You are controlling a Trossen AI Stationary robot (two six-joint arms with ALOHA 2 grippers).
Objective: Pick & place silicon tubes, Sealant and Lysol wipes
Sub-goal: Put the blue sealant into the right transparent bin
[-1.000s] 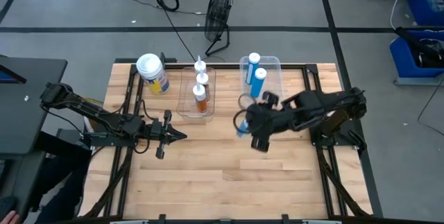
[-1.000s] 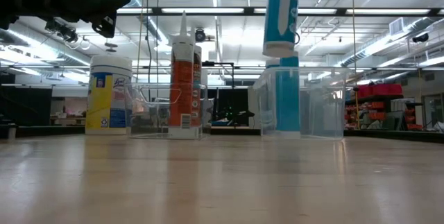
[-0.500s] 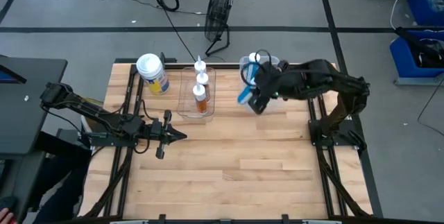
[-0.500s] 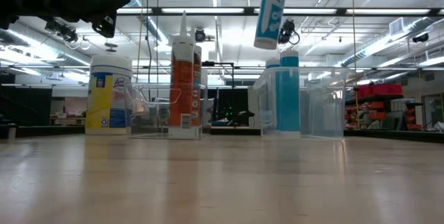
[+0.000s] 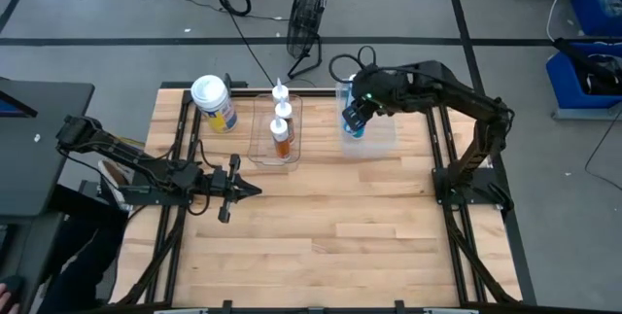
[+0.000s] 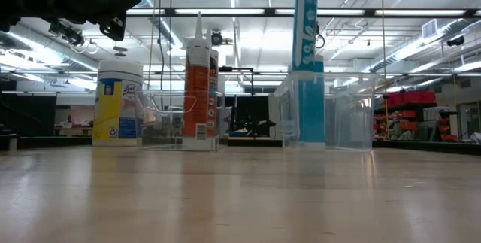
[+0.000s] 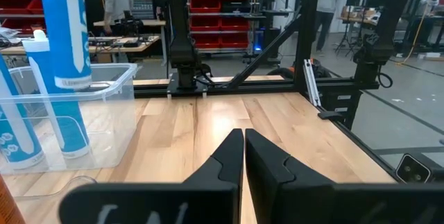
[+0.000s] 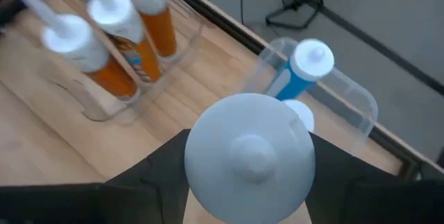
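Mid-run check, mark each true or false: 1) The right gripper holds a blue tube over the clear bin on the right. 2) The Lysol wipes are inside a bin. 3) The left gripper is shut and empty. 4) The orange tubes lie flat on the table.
1) True: the right gripper holds a blue tube upright above the right clear bin.
2) False: the Lysol wipes stand on the table, beside the left clear bin.
3) True: the left gripper is shut, holding nothing.
4) False: the orange tubes stand upright in the left clear bin.
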